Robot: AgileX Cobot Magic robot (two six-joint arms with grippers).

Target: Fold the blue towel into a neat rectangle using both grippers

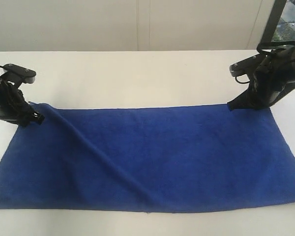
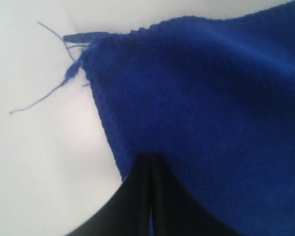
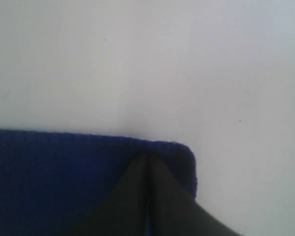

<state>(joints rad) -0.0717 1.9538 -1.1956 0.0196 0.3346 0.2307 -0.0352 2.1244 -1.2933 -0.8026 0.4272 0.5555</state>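
Observation:
The blue towel (image 1: 147, 157) lies spread flat and lengthwise on the white table, with a diagonal ridge running from its far left corner toward the near middle. My left gripper (image 1: 37, 117) pinches the far left corner, jaws pressed together with blue cloth between them (image 2: 151, 156). Loose threads (image 2: 54, 34) trail from the towel (image 2: 201, 98) at that corner. My right gripper (image 1: 234, 104) is shut on the far right corner, and its tips (image 3: 146, 155) sit just inside the rounded edge of the towel (image 3: 54, 177).
The white table (image 1: 137, 78) extends behind the towel up to a pale wall (image 1: 137, 24). A dark window frame (image 1: 278, 19) stands at the back right. The towel's near edge lies close to the table's front edge.

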